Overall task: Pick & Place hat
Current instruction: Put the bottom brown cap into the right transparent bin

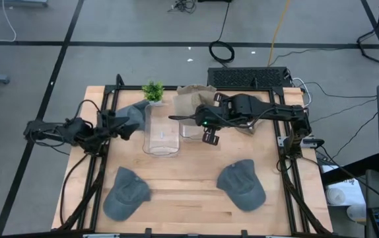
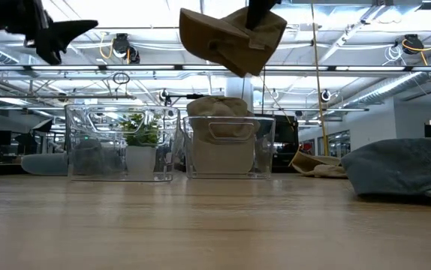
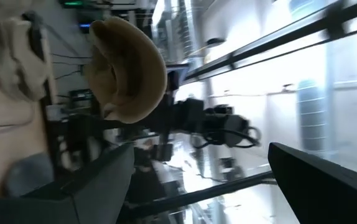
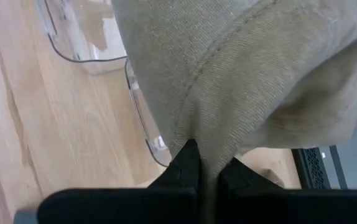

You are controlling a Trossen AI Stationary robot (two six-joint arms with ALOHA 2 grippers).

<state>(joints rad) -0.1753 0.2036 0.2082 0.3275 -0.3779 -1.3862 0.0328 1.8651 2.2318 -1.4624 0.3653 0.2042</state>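
Note:
My right gripper is shut on a tan hat, raised high over the right clear bin; another tan hat is heaped in that bin. From above the held hat shows beside the gripper. My left gripper is open and holds nothing. It is raised at the table's left, near a grey hat lying flat on the table. Two more grey hats lie flat near the near edge. My right gripper pinches a gathered fold of the tan hat's cloth between its two shut fingers. The hat is lifted clear and hangs slack below the gripper, above the right bin. Which part of the hat the fold belongs to is hidden by the bunched cloth.
A larger clear bin stands left of the right bin. A small potted plant sits at the far edge. Another tan hat lies on the table to the right behind the bins. Bare wood lies between the two near grey hats.

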